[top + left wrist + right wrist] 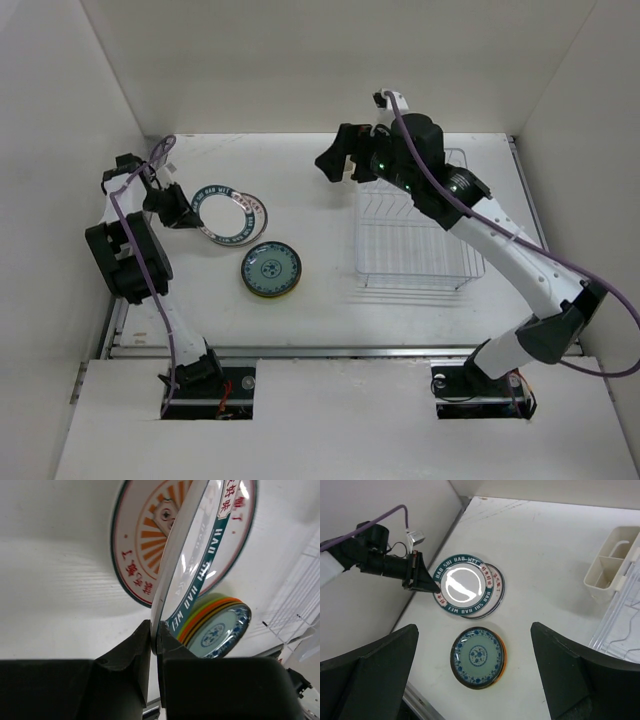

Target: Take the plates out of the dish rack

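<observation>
My left gripper (188, 215) is shut on the near rim of the white plate with a dark teal rim (225, 213). The left wrist view shows the fingers (142, 645) pinching that plate (200, 575), which is tilted over the white plate with the orange centre (142, 545). A stack topped by the teal-green patterned plate (270, 270) lies on the table, with orange edges under it (205, 617). The dish rack (415, 240) holds no plates that I can see. My right gripper (338, 155) is open and empty, high above the table left of the rack.
The cream cutlery cup (612, 565) sits at the rack's far left corner. White walls enclose the table on the left, back and right. My left arm's cable (370, 527) runs along the left wall.
</observation>
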